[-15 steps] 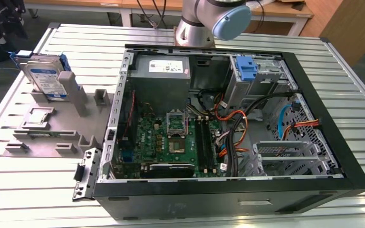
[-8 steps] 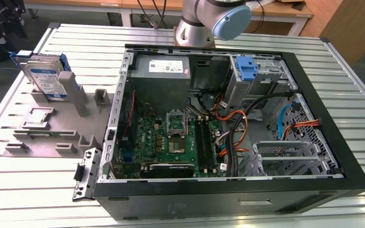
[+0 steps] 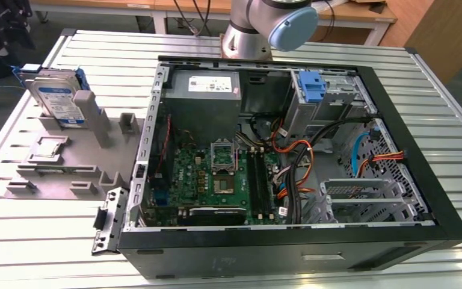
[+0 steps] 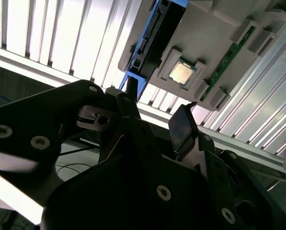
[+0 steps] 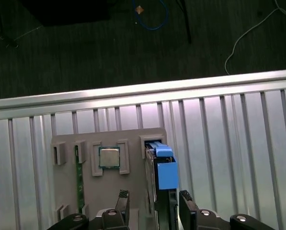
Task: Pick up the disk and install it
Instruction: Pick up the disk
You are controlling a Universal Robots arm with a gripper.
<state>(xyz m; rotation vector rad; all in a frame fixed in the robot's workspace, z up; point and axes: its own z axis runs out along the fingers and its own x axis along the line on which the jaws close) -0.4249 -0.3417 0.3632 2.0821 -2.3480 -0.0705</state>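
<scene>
The disk (image 3: 58, 96) stands on edge in a grey holder (image 3: 62, 162) on the slatted table, at the exterior view's left beside the computer case. It is silver-grey with a white and blue label and sits in a blue carrier. In the first wrist view the disk (image 5: 163, 167) is seen from above, edge-on. My gripper (image 5: 154, 205) hovers over it, open, with one finger (image 5: 121, 199) on each side and nothing held. The second wrist view shows the gripper (image 4: 157, 105) a short way off the disk (image 4: 152, 38).
The open computer case (image 3: 295, 241) holds a motherboard (image 3: 215, 174), cables and a lone blue bracket (image 3: 313, 84) in a bay. The holder also carries a processor chip (image 5: 108, 157) and a green memory stick (image 5: 78, 177). The table edge (image 5: 143, 91) drops to dark floor.
</scene>
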